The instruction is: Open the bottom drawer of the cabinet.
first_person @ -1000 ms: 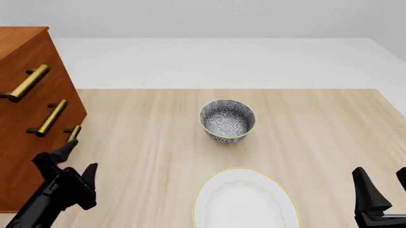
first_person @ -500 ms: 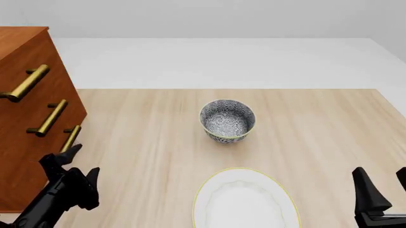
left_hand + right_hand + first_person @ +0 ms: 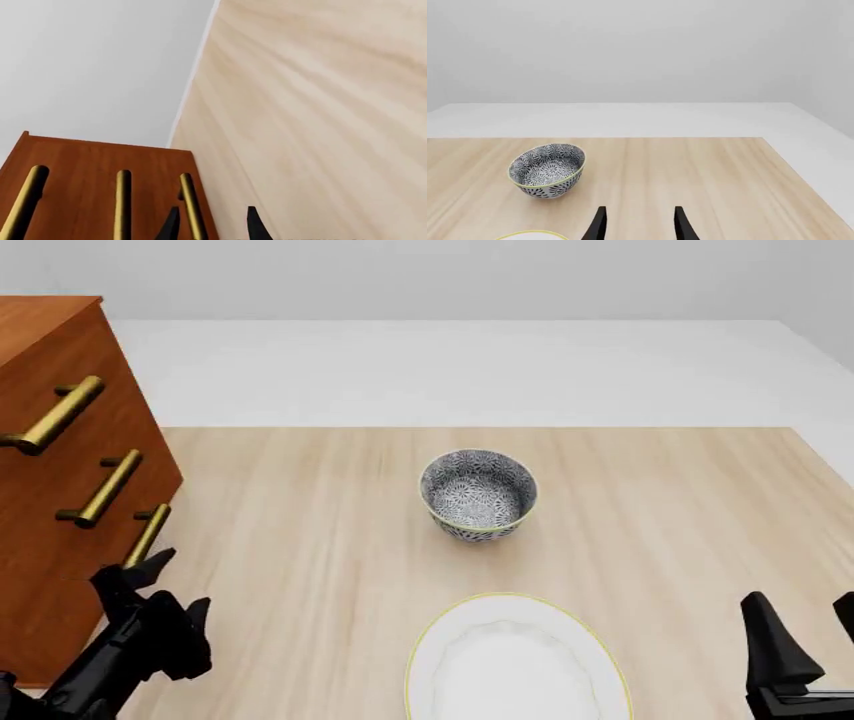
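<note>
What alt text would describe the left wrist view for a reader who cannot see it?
The left gripper has its open fingers at the lowest of three brass bar handles, the bottom drawer's handle, on the reddish-brown cabinet. Beside the cabinet, the light wooden table stretches away to a pale grey background.

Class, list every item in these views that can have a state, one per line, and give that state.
bottom drawer: closed, handle not gripped
cabinet: upright, all three drawers closed
left tool: open, close to the lowest brass handle
right tool: open, holding nothing
patterned bowl: upright, empty
white plate: flat on the table, empty
</note>
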Controlling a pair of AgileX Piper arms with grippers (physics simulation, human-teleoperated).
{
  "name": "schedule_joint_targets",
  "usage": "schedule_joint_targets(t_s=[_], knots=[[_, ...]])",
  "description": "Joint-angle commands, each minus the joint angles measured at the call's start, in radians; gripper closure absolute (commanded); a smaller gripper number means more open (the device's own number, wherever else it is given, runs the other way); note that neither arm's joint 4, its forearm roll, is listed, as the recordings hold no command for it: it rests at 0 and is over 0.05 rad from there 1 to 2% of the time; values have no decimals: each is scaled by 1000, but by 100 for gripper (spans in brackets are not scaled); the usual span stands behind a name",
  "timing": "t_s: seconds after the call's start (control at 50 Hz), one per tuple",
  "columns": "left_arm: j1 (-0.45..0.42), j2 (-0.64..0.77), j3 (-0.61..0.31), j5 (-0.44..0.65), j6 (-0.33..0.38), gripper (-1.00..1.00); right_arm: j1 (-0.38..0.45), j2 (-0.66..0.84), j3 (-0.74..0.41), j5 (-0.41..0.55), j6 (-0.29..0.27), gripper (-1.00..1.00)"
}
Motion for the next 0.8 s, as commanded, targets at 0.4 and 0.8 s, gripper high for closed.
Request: schedule_joint_targets(t_s=[0.4, 0.8], knots=[[51, 55, -13, 0, 22, -100, 0, 0, 0, 0, 0, -100], [104, 85, -42, 0, 12, -100, 0, 0, 0, 0, 0, -100]])
